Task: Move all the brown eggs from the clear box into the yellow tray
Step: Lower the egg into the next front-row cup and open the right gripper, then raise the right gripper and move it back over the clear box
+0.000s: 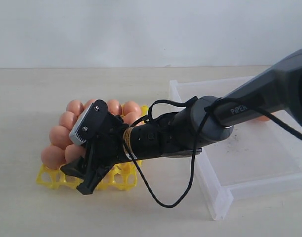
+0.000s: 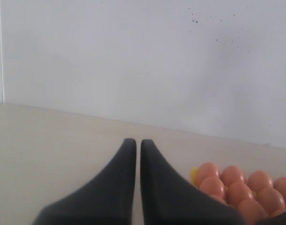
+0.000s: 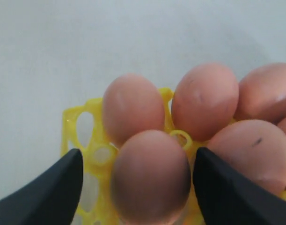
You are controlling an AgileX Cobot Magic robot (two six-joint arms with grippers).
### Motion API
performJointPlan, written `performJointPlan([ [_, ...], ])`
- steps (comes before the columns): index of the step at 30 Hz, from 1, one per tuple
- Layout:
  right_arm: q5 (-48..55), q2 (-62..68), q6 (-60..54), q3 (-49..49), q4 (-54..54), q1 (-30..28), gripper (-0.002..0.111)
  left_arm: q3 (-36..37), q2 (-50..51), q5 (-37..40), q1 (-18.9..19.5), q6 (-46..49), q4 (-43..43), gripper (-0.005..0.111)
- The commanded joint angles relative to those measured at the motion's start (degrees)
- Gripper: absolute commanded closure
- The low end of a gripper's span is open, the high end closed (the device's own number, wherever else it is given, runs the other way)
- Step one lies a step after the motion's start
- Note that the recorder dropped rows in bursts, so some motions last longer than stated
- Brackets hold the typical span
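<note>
Egg (image 3: 150, 176) sits directly between the right fingers (image 3: 44, 192), low in a cup at the edge of the yellow tray (image 1: 51, 178). Its long axis seems to run along the fingers rather than across them, so it stands upright in the lattice. The fingers are spread wide and released: a strip of yellow shows between the egg and one finger, and only a thin gap on the other side. I judge neither is touching the shell. Nothing is held. Close behind it the other brown eggs (image 1: 74, 107) are packed shell to shell, so the safe way out looks to be straight back along the fingers' own line, not sideways. From the room side, the right arm reaches across the middle, over the tray on the worktop, and covers several cups. The near row that shows is bare. The clear box (image 1: 216, 196) lies just right of the tray, its floor mostly bare. An orange sliver shows past the arm at the far side, maybe one more egg, but too hidden to be sure. The right arm is the nearer to both box and tray. The left fingers (image 2: 110, 187) are pressed together to a slit, grasping nothing, hanging over bare worktop with the filled tray off to one side.
</note>
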Motion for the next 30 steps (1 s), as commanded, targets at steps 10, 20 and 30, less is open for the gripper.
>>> performJointPlan([
  [10, 13.5, -10.8, 11.7, -0.2, -0.6, -0.2, 0.046, 0.2, -0.1, -0.2, -0.1, -0.5, -0.5, 0.103],
  [20, 42.4, -19.1, 13.4, -0.3, -1.9, -0.2, 0.109, 0.2, -0.1, -0.1, -0.1, -0.5, -0.5, 0.103],
  [30, 64.8, -20.5, -5.2, -2.1, 14.7, -16.1, 0.109, 0.2, -0.1, -0.1, -0.1, -0.5, -0.5, 0.103],
])
